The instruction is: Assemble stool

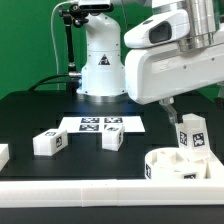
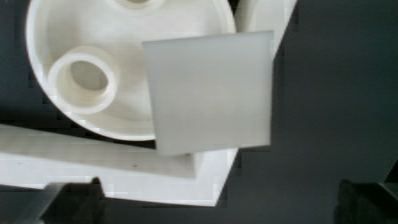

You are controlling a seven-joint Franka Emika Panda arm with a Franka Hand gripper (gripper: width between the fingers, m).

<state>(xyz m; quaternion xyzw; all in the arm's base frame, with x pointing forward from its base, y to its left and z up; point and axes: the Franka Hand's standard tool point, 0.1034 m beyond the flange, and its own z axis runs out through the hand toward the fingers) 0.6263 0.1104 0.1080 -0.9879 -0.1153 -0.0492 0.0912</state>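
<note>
On black table (image 1: 30,115), marker board (image 1: 100,124)

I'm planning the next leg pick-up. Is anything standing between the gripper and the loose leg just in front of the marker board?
Nothing visible does. Only bare table lies between the open gripper and that leg. The seat and the upright leg on it sit toward the exterior view's right, off that line.

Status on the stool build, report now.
Gripper open, holding nothing, above the seat. One leg standing in the seat, two legs loose on the table by the marker board. Nothing blocking.
</note>
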